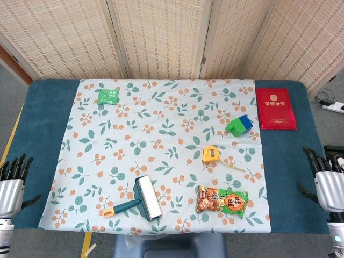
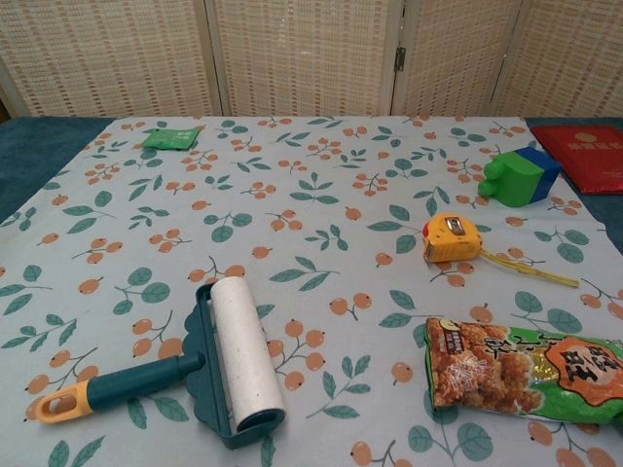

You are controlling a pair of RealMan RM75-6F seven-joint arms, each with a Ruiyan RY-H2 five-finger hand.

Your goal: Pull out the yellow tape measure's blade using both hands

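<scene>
The yellow tape measure (image 1: 212, 154) lies on the patterned cloth right of centre, also in the chest view as the yellow tape measure (image 2: 452, 238). A short length of yellow blade (image 1: 233, 166) trails from it toward the right front; the same blade (image 2: 531, 269) shows in the chest view. My left hand (image 1: 13, 183) hovers at the table's left front edge, fingers apart, holding nothing. My right hand (image 1: 326, 181) is at the right front edge, fingers spread and empty. Both hands are far from the tape measure and show only in the head view.
A lint roller (image 1: 141, 199) with a teal handle lies front centre. A snack bag (image 1: 222, 201) lies just in front of the tape measure. Green and blue blocks (image 1: 239, 125) sit behind it, a red booklet (image 1: 275, 108) at back right, a green packet (image 1: 108, 96) at back left.
</scene>
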